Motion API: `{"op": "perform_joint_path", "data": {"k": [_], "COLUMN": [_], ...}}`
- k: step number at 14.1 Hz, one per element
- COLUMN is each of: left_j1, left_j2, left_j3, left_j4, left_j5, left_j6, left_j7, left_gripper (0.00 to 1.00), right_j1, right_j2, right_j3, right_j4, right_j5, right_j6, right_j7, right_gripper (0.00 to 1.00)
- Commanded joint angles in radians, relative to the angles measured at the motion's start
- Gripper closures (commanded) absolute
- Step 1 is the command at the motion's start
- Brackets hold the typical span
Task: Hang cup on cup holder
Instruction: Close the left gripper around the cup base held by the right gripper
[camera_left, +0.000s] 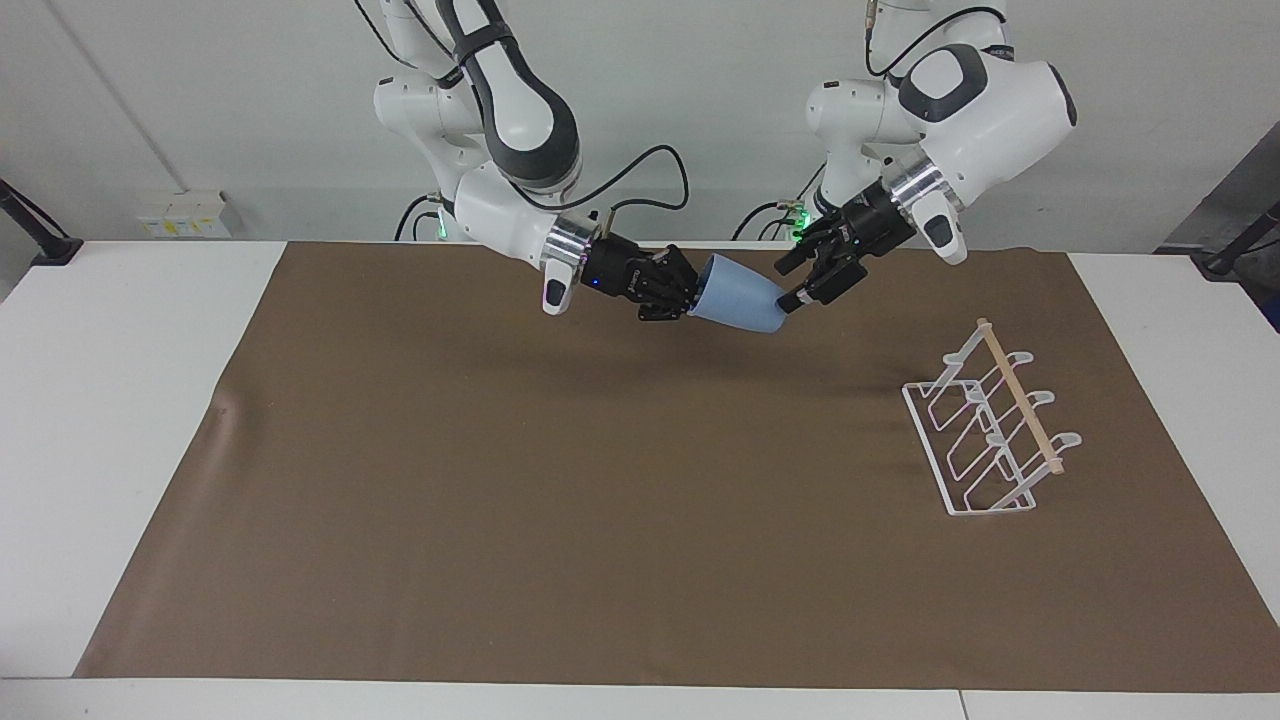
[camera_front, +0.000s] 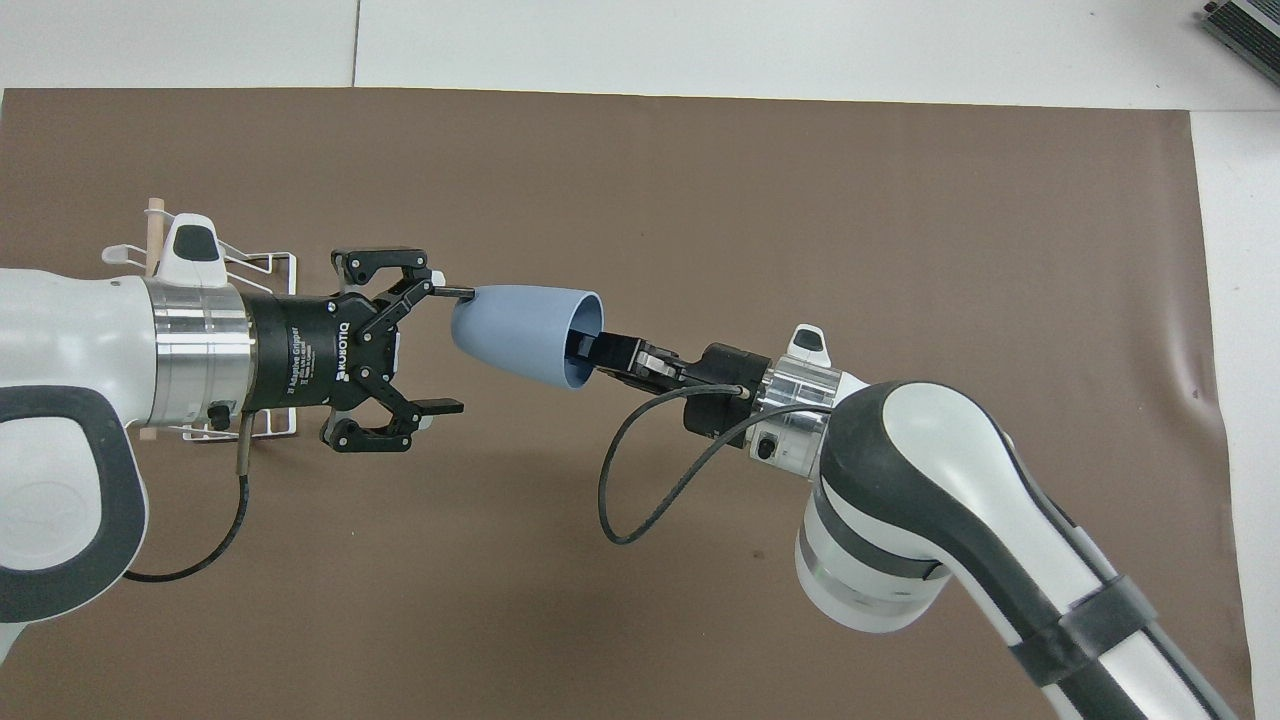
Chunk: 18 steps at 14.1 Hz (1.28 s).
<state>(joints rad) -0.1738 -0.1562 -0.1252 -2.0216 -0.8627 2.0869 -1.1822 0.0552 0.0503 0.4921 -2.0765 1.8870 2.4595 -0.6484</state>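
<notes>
The light-blue cup (camera_left: 737, 302) hangs in the air on its side over the mat's middle, near the robots' edge. My right gripper (camera_left: 692, 295) is shut on its rim, one finger inside, also in the overhead view (camera_front: 600, 352). The cup's (camera_front: 520, 333) narrow base points at my left gripper (camera_left: 790, 283), which is open; the base sits at the mouth of the open fingers (camera_front: 458, 350), the upper fingertip (camera_front: 462, 293) beside it. The white wire cup holder (camera_left: 990, 430) with a wooden rod stands empty toward the left arm's end, partly hidden under the left arm in the overhead view (camera_front: 270, 262).
A brown mat (camera_left: 500, 500) covers most of the white table (camera_left: 120, 400). A black cable (camera_front: 640, 480) loops from the right wrist.
</notes>
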Motion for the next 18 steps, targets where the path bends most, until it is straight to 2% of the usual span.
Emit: {"op": "perform_joint_path", "data": {"k": [1, 6, 11, 12, 13, 14, 18], "left_j1": [-0.058, -0.096, -0.098, -0.098, -0.098, -0.098, -0.093], "left_j2": [-0.013, -0.009, -0.008, -0.009, -0.008, -0.009, -0.009], "left_j3": [0.007, 0.007, 0.007, 0.007, 0.009, 0.009, 0.009], "left_j4": [-0.022, -0.028, -0.031, -0.032, -0.032, -0.034, -0.037], "left_j5": [-0.016, -0.016, -0.015, -0.015, -0.015, -0.009, -0.009], "left_j6": [0.071, 0.16, 0.177, 0.179, 0.176, 0.173, 0.167], "left_j7": [-0.022, -0.02, -0.016, -0.016, -0.017, -0.008, 0.0], "left_gripper": [0.0, 0.0, 0.0, 0.07, 0.57, 1.0, 1.0], "right_j1": [-0.012, -0.012, -0.012, -0.011, -0.012, -0.012, -0.012], "right_j2": [0.0, 0.002, 0.002, 0.002, 0.002, 0.002, 0.003], "right_j3": [0.019, 0.026, 0.026, 0.026, 0.026, 0.026, 0.026], "right_j4": [0.021, 0.032, 0.03, 0.03, 0.032, 0.03, 0.03], "right_j5": [0.061, 0.081, 0.08, 0.08, 0.08, 0.08, 0.078], "right_j6": [0.018, 0.018, 0.021, 0.021, 0.021, 0.021, 0.039], "right_j7": [-0.025, -0.025, -0.025, -0.025, -0.025, -0.025, -0.025], "right_gripper": [1.0, 1.0, 1.0, 1.0, 1.0, 1.0, 1.0]}}
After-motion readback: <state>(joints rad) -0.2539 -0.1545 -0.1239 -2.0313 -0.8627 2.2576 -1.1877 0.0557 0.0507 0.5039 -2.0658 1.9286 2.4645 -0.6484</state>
